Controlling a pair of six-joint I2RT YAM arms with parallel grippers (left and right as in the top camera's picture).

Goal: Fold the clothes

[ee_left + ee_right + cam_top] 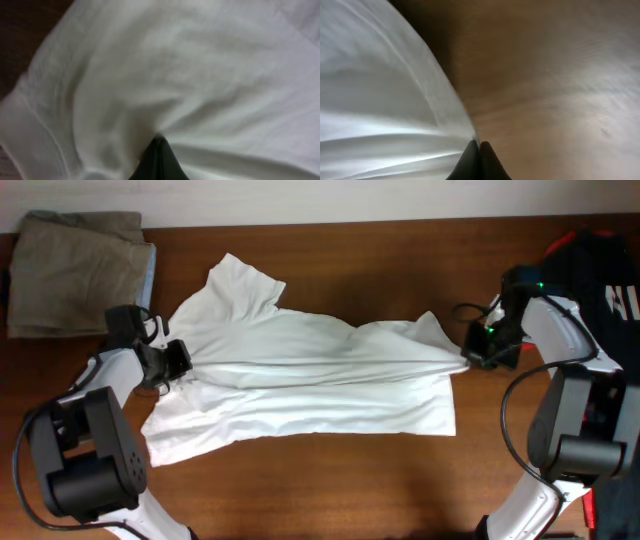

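The white T-shirt lies spread across the middle of the brown table, pulled taut into a ridge between the two grippers. My left gripper is shut on the shirt's left edge; in the left wrist view its dark fingertips pinch the white cloth. My right gripper is shut on the shirt's right edge; in the right wrist view the closed fingertips hold the edge of the cloth above the wood. One sleeve points to the back. The collar label is hidden.
A folded olive-khaki garment lies at the back left corner. A black shirt with red trim lies at the far right behind the right arm. Bare wooden table shows in front of the shirt.
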